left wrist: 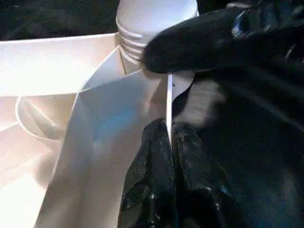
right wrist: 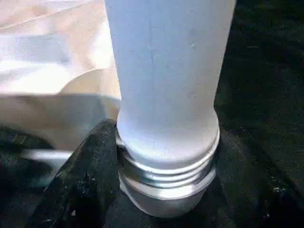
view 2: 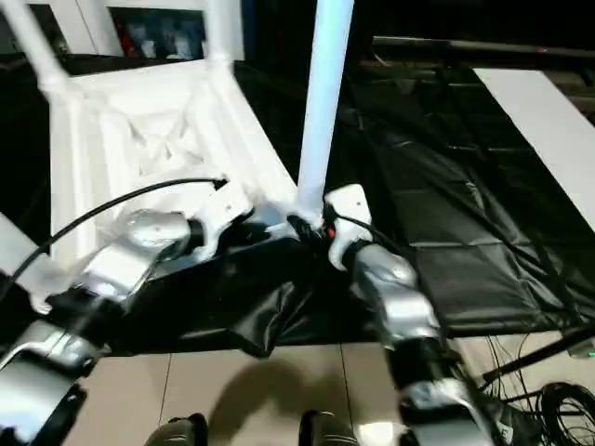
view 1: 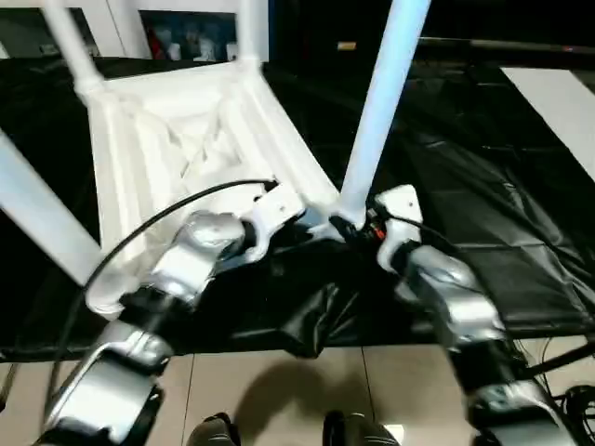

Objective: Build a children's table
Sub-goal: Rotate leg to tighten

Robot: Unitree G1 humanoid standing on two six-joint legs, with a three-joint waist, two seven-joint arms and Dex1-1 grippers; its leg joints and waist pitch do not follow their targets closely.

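The left pincer [left wrist: 169,142] is clenched on the thin edge of the white tabletop [view 1: 186,139], which lies upside down, ribs showing, in the frame's upper left on a black sheet [view 1: 483,186]. The right pincer [view 1: 358,228] grasps the threaded base of a white leg [view 1: 376,111] standing at the near corner socket. Other legs [view 1: 70,42] rise from the far corners.

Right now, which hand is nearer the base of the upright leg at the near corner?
Right. The right hand is closed around the leg's threaded base; the left hand pinches the tabletop's edge beside that corner.
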